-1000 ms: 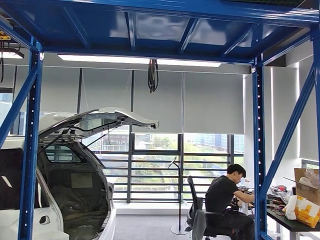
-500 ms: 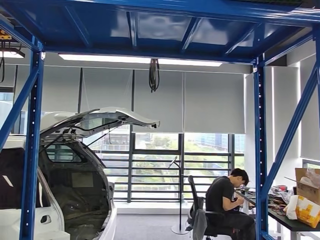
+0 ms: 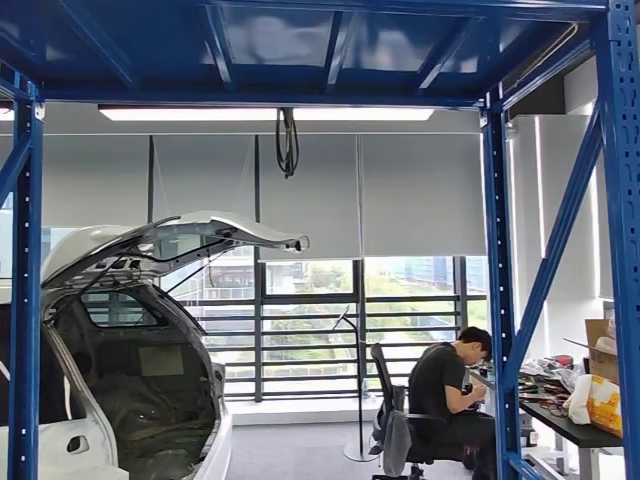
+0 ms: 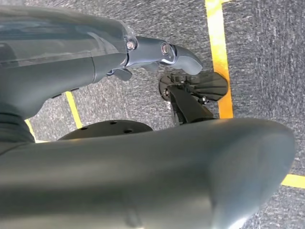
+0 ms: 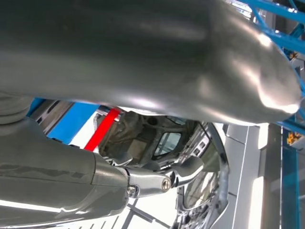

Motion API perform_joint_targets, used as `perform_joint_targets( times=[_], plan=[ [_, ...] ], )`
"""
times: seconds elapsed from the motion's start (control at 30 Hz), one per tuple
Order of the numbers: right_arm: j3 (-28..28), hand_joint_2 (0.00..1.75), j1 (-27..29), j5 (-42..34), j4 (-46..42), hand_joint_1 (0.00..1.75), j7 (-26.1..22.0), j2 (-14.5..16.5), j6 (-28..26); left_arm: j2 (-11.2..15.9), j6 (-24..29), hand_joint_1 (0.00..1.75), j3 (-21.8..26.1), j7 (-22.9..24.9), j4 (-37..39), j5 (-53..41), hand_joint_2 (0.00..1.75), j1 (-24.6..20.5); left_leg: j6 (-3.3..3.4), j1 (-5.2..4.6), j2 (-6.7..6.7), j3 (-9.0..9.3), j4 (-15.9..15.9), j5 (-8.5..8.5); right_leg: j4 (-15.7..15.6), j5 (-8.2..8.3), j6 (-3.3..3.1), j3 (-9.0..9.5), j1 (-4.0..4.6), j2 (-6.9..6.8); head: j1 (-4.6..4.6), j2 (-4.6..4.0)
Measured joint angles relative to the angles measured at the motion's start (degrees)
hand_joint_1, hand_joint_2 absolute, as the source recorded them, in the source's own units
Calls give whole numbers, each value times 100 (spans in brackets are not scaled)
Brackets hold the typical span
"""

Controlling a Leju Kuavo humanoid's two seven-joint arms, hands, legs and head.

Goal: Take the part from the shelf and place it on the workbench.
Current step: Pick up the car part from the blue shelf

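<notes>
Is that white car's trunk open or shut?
Open. In the head view the car's hatch is swung up high, held by thin struts, and the dark cargo space beneath it is exposed.

Daylight pours in through the windows [image 3: 317, 330] at the back, and above them a long ceiling strip light [image 3: 264, 113] glows almost white. The blue shelf frame [image 3: 498, 300] in front of the windows stays dark and shaded underneath. In the left wrist view the left hand [image 4: 144, 157] looms soft and out of focus; in the right wrist view glare streaks across the right hand [image 5: 144, 52].
</notes>
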Motion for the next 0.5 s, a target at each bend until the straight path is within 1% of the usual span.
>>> perform_joint_targets(
  times=[0.03, 0.07, 0.13, 0.17, 0.2, 0.23, 0.27, 0.3, 0.33, 0.37, 0.4, 0.43, 0.5],
  plan=[
    [-1, 0, -8, -6, -11, 0, -2, -4, 2, -2, -1, 0, -1, -1, 3, -8, 0, -5, 3, -3, 18, -79, 177, -89, -6, -17, -42, 23, 4, -11, 0, 0],
    [-2, 0, -11, -10, -21, 0, -3, -8, 3, -3, -3, 0, -1, -2, 5, -15, 0, -9, 13, -17, 36, -234, 480, -219, -11, -36, -79, 47, 12, -25, 0, 0],
    [-2, 0, 12, -10, -27, 0, -16, -12, 5, -4, -4, 0, -1, -3, 7, -26, 0, -5, 50, -65, 49, -714, 1306, -491, -11, -78, -142, 83, 52, -49, 0, -1],
    [-2, 0, 42, -4, -27, 0, -27, -12, 5, -5, -5, 0, -1, -3, 8, -28, 0, 5, 74, -90, 50, -928, 1615, -535, -11, -101, -169, 108, 78, -53, 0, -1],
    [-2, 0, 75, 2, -27, 0, -42, -12, 4, -5, -4, 0, -1, -3, 9, -30, 0, 17, 109, -115, 50, -1058, 1732, -467, -11, -130, -189, 143, 105, -50, 0, -1],
    [-3, 0, 101, 9, -28, 0, -58, -13, 4, -5, -3, 0, -1, -3, 10, -31, 0, 26, 157, -145, 49, -1081, 1622, -281, -11, -163, -202, 191, 129, -42, 0, -1],
    [-4, 0, 118, 14, -31, 0, -71, -13, 3, -5, -2, 0, -1, -3, 10, -31, 0, 31, 218, -180, 49, -1010, 1321, -12, -11, -203, -204, 251, 148, -34, 0, -1],
    [-5, 0, 128, 17, -32, 0, -83, -14, 3, -5, -1, 0, -1, -3, 10, -32, 0, 32, 287, -215, 51, -906, 996, 219, -17, -243, -199, 308, 159, -27, -1, -1],
    [-6, 0, 133, 21, -33, 0, -90, -15, 3, -5, -1, 0, -1, -3, 10, -32, 0, 31, 342, -250, 54, -806, 718, 391, -18, -278, -184, 352, 172, -19, 1, -1],
    [-7, 0, 141, 22, -34, 0, -93, -15, 3, -7, -1, 0, -1, -3, 11, -32, 0, 27, 380, -280, 59, -736, 533, 458, -22, -302, -162, 372, 175, -15, 1, 0],
    [-7, 0, 150, 25, -36, 0, -95, -16, 3, -8, -1, 0, -2, -3, 11, -32, 0, 22, 405, -300, 63, -703, 451, 433, -29, -313, -137, 369, 174, -14, 1, 0],
    [-8, 0, 156, 26, -38, 0, -95, -17, 3, -10, -1, 0, -2, -3, 12, -32, 0, 17, 413, -311, 65, -683, 385, 404, -38, -316, -107, 359, 176, -15, 2, 1],
    [-14, 0, 168, 28, -54, 0, -96, -21, 1, -16, 3, 0, -3, -4, 14, -33, 0, 17, 433, -284, 62, -619, 253, 358, -41, -350, -48, 355, 177, -26, 1, 2]
  ],
)
